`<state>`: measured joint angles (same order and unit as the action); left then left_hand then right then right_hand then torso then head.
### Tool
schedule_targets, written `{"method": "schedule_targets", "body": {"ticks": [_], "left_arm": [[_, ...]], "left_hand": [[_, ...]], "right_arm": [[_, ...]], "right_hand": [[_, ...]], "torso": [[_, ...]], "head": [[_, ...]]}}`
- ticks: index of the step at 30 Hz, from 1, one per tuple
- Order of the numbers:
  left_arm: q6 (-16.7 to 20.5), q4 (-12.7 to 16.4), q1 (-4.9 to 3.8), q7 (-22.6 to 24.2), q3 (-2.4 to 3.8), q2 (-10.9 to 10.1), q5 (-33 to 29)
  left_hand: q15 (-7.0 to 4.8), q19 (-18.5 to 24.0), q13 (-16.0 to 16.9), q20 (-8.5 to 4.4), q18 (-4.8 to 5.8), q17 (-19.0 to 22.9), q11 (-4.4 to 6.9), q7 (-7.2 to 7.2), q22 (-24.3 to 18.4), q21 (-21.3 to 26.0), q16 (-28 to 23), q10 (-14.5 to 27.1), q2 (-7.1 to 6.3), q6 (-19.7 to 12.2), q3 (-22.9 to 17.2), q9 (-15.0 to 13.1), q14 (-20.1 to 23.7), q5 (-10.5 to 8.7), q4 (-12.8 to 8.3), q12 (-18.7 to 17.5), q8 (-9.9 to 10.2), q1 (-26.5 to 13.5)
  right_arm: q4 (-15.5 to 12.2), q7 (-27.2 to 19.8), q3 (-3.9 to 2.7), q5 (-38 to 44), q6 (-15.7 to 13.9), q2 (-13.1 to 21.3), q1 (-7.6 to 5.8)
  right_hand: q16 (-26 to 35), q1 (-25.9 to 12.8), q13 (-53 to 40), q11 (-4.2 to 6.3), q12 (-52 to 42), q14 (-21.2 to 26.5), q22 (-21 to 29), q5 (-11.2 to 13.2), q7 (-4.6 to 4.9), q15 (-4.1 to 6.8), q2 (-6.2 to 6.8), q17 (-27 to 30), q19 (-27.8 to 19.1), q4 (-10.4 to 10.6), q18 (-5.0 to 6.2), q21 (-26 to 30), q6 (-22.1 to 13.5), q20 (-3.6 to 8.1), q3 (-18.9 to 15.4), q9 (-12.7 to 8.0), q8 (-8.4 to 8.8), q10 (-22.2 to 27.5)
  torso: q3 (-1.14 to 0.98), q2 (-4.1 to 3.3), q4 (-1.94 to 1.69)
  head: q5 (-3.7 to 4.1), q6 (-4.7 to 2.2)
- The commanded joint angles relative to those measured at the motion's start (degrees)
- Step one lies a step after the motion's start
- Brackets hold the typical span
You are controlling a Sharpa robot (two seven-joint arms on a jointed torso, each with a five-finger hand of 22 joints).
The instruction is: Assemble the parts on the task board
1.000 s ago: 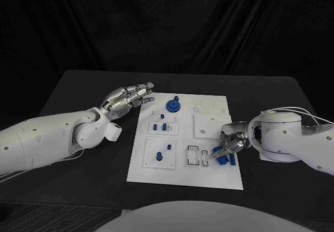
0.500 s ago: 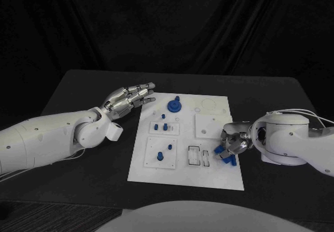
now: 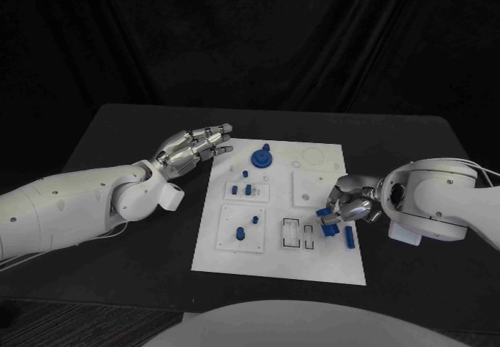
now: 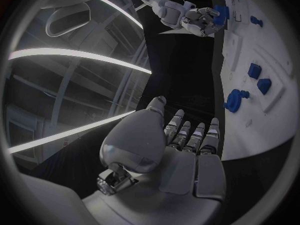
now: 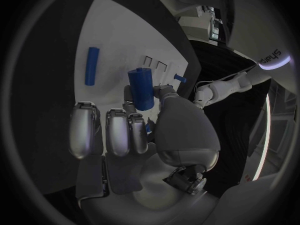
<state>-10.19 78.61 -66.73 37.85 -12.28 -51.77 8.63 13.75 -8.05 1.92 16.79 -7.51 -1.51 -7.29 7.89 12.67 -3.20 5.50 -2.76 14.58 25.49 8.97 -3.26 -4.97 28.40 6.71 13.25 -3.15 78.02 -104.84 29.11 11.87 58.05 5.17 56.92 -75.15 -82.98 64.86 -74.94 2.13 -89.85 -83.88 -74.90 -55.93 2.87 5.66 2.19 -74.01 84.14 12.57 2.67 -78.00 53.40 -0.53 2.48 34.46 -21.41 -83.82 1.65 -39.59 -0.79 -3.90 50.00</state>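
Task board [image 3: 279, 249], head view: centred on the black table [image 3: 125, 130]; a blue cylinder [image 3: 329, 221] is gripped by the right hand [image 3: 349, 208] over the board's right edge, while the left hand [image 3: 191, 150] is held open beside the left edge. Right wrist view: the cylinder [image 5: 142, 88] is pinched upright; a blue bar [image 5: 91, 66] lies flat on the board.

I see bare tabletop [image 3: 125, 137] flanking the board [image 3: 313, 267]; upright blue pegs [image 3: 259, 157] crowd its far-left side.
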Motion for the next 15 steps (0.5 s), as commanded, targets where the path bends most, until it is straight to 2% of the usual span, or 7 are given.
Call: {"method": "schedule_targets", "body": {"ticks": [1,2,6,8,9,12,15], "left_arm": [[-0.6,0.1,0.07,0.5,0.05,0.1,-0.3],[-0.6,0.1,0.07,0.5,0.05,0.1,-0.3],[-0.5,0.1,0.07,0.5,0.05,0.2,-0.3],[-0.5,0.1,0.07,0.5,0.05,0.2,-0.3],[-0.5,0.1,0.07,0.5,0.05,0.2,-0.3],[-0.6,0.1,0.07,0.4,0.05,0.2,-0.3],[-0.7,0.0,0.07,0.4,0.05,0.3,-0.3]], "left_hand": [[0.4,-0.3,0.0,-0.04,0.72,-0.1,-0.54,-0.03,0.1,-0.2,0.3,-0.1,0.7,-0.5,-0.4,0.1,-0.2,0.22,0.0,0.2,0.0,0.0],[0.4,-0.3,0.0,-0.04,0.72,-0.1,-0.54,-0.03,0.1,-0.2,0.3,-0.1,0.7,-0.5,-0.4,0.1,-0.2,0.22,0.0,0.2,0.0,0.0],[0.42,-0.4,0.0,-0.04,0.74,-0.1,-0.54,-0.02,0.1,-0.2,0.4,-0.1,0.69,-0.5,-0.4,0.1,-0.3,0.23,0.0,0.2,0.0,0.0],[0.42,-0.4,0.0,-0.04,0.74,-0.1,-0.54,-0.02,0.1,-0.2,0.4,-0.1,0.69,-0.5,-0.4,0.1,-0.3,0.23,0.0,0.2,0.0,0.0],[0.42,-0.4,0.0,-0.04,0.74,-0.1,-0.54,-0.02,0.1,-0.2,0.4,-0.1,0.69,-0.5,-0.4,0.1,-0.3,0.23,0.0,0.2,0.0,0.0],[0.42,-0.4,0.0,-0.04,0.74,-0.1,-0.54,-0.02,0.1,-0.2,0.4,-0.1,0.69,-0.5,-0.4,0.1,-0.3,0.23,0.0,0.2,0.0,0.0],[0.42,-0.4,0.0,-0.04,0.74,-0.1,-0.54,-0.02,0.1,-0.2,0.4,-0.1,0.69,-0.5,-0.4,0.1,-0.3,0.23,0.0,0.2,0.0,0.0]], "right_arm": [[0.4,2.2,0.01,-17.5,-2.3,-0.2,-0.18],[0.6,2.7,0.01,-19.1,-2.2,-0.3,-0.19],[1.3,4.5,0.02,-25.5,-1.1,-1.0,-0.24],[1.8,5.2,0.02,-26.8,-0.8,-1.7,-0.22],[1.9,5.3,0.02,-26.9,-0.8,-1.8,-0.21],[2.4,5.5,0.03,-26.1,-1.3,-2.7,-0.07],[2.8,5.5,0.03,-24.9,-2.0,-3.5,0.13]], "right_hand": [[0.2,-2.1,-15.1,-0.15,-0.1,-3.4,-11.3,-4.0,-0.3,-0.07,-0.3,0.1,1.1,-9.6,0.16,0.2,0.2,-0.2,16.4,1.6,-2.95,-6.2],[0.2,-2.2,-15.1,-0.16,-0.1,-3.5,-11.4,-4.0,-0.29,-0.08,-0.32,0.0,1.2,-9.6,0.14,0.1,0.2,-0.2,16.5,1.6,-2.95,-6.2],[0.2,-4.3,-15.1,-0.25,-0.1,-3.4,-11.3,-0.5,-0.24,-0.17,-0.61,0.2,1.1,-9.3,0.17,0.2,-0.5,-0.29,16.9,1.7,-2.99,-6.2],[0.3,-5.4,-15.1,-0.37,-0.1,-3.4,-11.2,3.2,-0.14,-0.28,-0.9,0.4,0.9,-9.4,0.27,0.7,-1.1,-0.4,17.0,1.8,-3.04,-6.2],[0.3,-5.5,-15.1,-0.39,-0.1,-3.4,-11.1,3.7,-0.13,-0.29,-0.96,0.4,0.9,-9.4,0.29,0.8,-1.2,-0.41,17.0,1.8,-3.05,-6.2],[0.4,-6.3,-15.1,-0.62,-0.1,-3.3,-10.7,8.1,0.13,-0.47,-1.14,0.8,0.3,-9.5,0.57,2.1,-2.4,-0.57,16.7,1.8,-2.88,-6.2],[0.6,-6.5,-15.1,-0.85,-0.1,-3.2,-10.3,10.4,0.38,-0.66,-1.28,1.0,-0.2,-9.6,0.83,3.3,-3.3,-0.74,16.4,1.6,-2.75,-6.2]], "torso": [[0.01,-0.02,0.01],[0.02,-0.03,0.01],[0.05,-0.05,0.0],[0.0,-0.05,0.0],[0.01,-0.05,0.0],[0.0,-0.04,0.01],[-0.02,-0.04,0.0]], "head": [[0.15,0.0],[0.21,0.0],[0.29,0.0],[0.37,0.0],[0.37,0.0],[0.33,0.0],[0.37,0.0]]}}
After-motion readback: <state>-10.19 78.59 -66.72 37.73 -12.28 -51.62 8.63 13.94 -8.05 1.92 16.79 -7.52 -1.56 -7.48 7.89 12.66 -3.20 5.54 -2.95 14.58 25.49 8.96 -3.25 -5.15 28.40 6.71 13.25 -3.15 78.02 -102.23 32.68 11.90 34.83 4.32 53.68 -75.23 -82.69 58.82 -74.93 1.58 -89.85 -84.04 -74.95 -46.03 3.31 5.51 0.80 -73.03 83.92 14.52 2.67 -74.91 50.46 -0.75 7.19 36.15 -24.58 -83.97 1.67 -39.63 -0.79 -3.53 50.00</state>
